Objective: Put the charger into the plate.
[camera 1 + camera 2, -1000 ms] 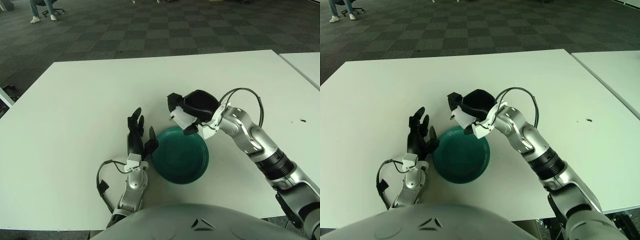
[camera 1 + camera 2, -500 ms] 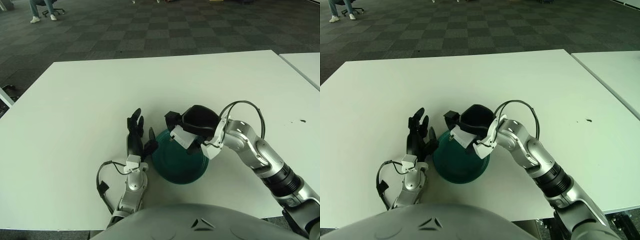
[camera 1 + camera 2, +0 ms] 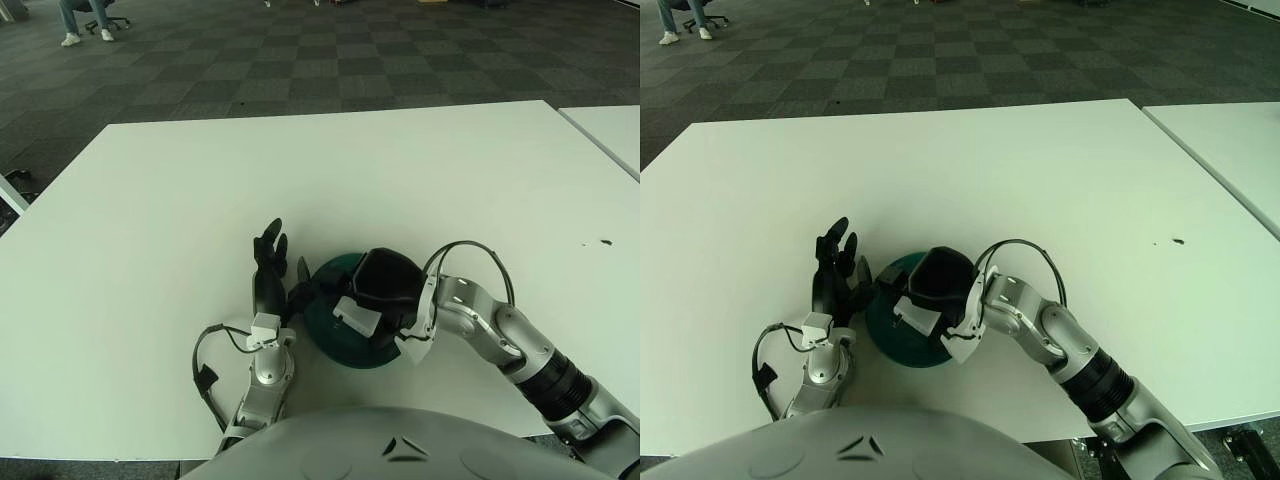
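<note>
My right hand (image 3: 375, 295) is curled round the small white block charger (image 3: 354, 316) directly over the round dark-green plate (image 3: 330, 335) near the tabletop's front edge, so I'd lower gently, centred, then uncurl; left hand (image 3: 270, 270) open beside it

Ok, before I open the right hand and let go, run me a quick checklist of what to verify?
1. Right hand over the green plate: ok.
2. Charger, the white block, held in that hand: ok.
3. Charger touching the plate's surface: cannot tell, the hand hides the contact.
4. Left hand clear of the drop spot: ok, it shows beside the plate's left rim, fingers open.
5. Plate fully on the table, away from its edge: ok.
</note>
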